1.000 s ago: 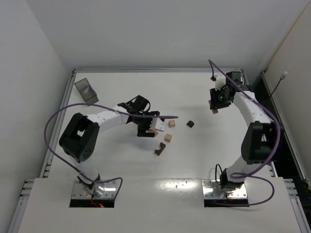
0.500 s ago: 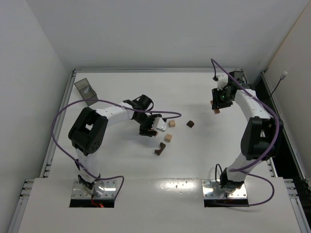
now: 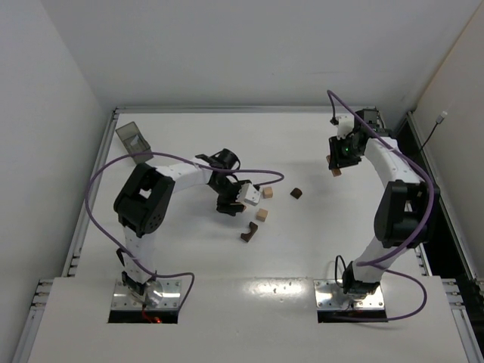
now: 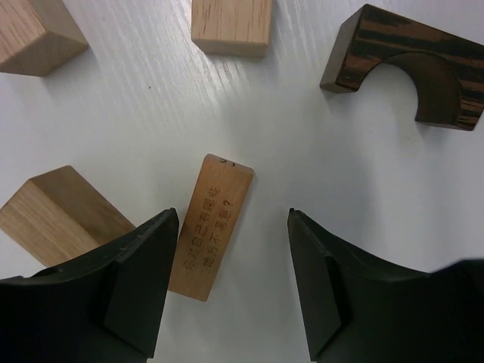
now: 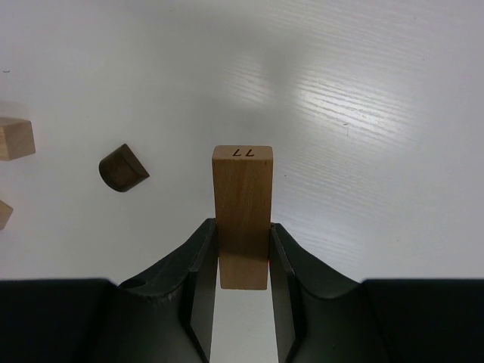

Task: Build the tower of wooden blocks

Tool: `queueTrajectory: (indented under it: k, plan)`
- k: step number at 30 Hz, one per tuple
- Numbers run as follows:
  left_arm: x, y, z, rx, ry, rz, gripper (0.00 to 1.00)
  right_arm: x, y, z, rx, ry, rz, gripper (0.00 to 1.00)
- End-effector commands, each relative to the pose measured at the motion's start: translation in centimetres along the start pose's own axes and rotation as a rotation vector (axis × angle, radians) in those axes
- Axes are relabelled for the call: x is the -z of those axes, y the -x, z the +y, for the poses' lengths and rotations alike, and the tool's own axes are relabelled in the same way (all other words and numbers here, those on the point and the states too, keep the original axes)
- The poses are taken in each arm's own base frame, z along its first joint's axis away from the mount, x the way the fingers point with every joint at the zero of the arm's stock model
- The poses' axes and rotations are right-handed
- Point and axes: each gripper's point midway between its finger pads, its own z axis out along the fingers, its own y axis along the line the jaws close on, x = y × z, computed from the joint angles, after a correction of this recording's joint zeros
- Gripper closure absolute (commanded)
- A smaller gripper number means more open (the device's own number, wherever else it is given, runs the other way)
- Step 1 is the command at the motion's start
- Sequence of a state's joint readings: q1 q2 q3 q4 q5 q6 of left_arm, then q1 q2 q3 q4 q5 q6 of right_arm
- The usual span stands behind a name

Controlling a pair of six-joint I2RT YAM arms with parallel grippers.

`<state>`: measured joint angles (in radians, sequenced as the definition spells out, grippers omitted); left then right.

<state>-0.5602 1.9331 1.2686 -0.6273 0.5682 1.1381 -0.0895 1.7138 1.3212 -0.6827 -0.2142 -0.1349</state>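
- White desk (image 3: 189, 272), walls on the left, far and right sides; both arm bases at the near edge.
- Left hand (image 3: 240, 200) low over the desk, left of centre; jaw spacing not resolvable here.
- Just right of it: far tan cube (image 3: 267, 193) and near tan cube (image 3: 262, 215). Dark arch (image 3: 249, 231) lies nearer. Small dark piece (image 3: 296, 193) sits apart, further right.
- Right hand (image 3: 338, 160) far right, well apart from that group, a tan block (image 3: 335, 172) at its tip.
- Dark translucent tray (image 3: 133, 141) in the far-left corner.

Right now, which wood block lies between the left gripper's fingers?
The thin tan brick printed with characters, lying flat and slanted. The plain tan blocks and dark arch sit outside the left gripper.
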Motion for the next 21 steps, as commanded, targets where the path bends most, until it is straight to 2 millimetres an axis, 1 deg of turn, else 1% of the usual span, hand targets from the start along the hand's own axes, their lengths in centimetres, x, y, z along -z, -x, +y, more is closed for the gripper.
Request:
queueTrajectory:
  k: [1,2,4,6,7,8,9,10,11,12,13,15,16,17,19,20,21]
  plan:
    - [0.3,0.8,1.1,0.005,-0.002,-0.038,0.44,0.4,2.1,-0.2,0.014,0.007,-0.047,1.0]
    - [-0.1,0.3,0.9,0.036,-0.009,-0.024,0.44,0.4,2.1,-0.1,0.014,0.015,-0.05,1.0]
    - [0.0,0.6,1.4,0.044,-0.006,-0.025,0.44,0.5,2.5,-0.1,0.016,0.013,-0.058,1.0]
    - [-0.5,-0.1,1.2,0.055,-0.018,-0.009,0.44,0.2,2.3,-0.2,0.014,0.015,-0.05,1.0]
    - [-0.3,-0.1,1.4,0.054,-0.012,0.002,0.5,0.2,2.3,-0.2,0.014,0.015,-0.05,1.0]
    - [-0.5,-0.2,1.6,0.066,-0.015,0.003,0.57,0.2,2.3,-0.2,0.014,0.015,-0.05,1.0]
    - [-0.5,-0.5,1.2,0.075,-0.024,0.018,0.66,0.2,2.3,-0.2,0.023,0.015,-0.05,1.0]
    - [-0.5,-0.5,1.3,0.092,-0.035,0.022,0.9,0.2,2.3,-0.2,0.023,0.015,-0.05,1.0]
    - [-0.8,-0.7,1.1,0.107,-0.043,0.026,0.97,0.2,2.3,-0.2,0.023,0.015,-0.05,1.0]
    - [-0.7,-0.7,1.4,0.129,-0.032,0.032,1.0,0.4,2.7,-0.3,0.026,0.012,-0.06,1.0]
    - [-0.7,-0.7,1.3,0.139,-0.032,0.032,1.0,0.4,2.7,-0.3,0.026,0.012,-0.06,1.0]
    - [0.3,0.1,1.0,0.148,-0.018,0.016,1.0,0.3,2.8,0.1,0.033,0.017,-0.059,1.0]
    - [1.1,1.1,0.8,0.141,0.001,-0.015,1.0,0.5,2.8,0.8,0.042,0.035,-0.065,1.0]
    - [1.7,1.6,0.8,0.163,0.023,-0.025,1.0,0.4,2.5,1.3,0.041,0.064,-0.064,1.0]
    - [3.0,3.2,0.9,0.19,0.06,-0.077,1.0,1.1,3.2,2.2,0.056,0.086,-0.092,1.0]
    - [4.8,4.4,1.8,0.191,0.12,-0.106,1.0,1.1,3.3,2.6,0.056,0.11,-0.098,1.0]
    - [5.5,5.4,1.9,0.252,0.137,-0.139,1.0,1.5,3.8,3.2,0.072,0.119,-0.12,1.0]
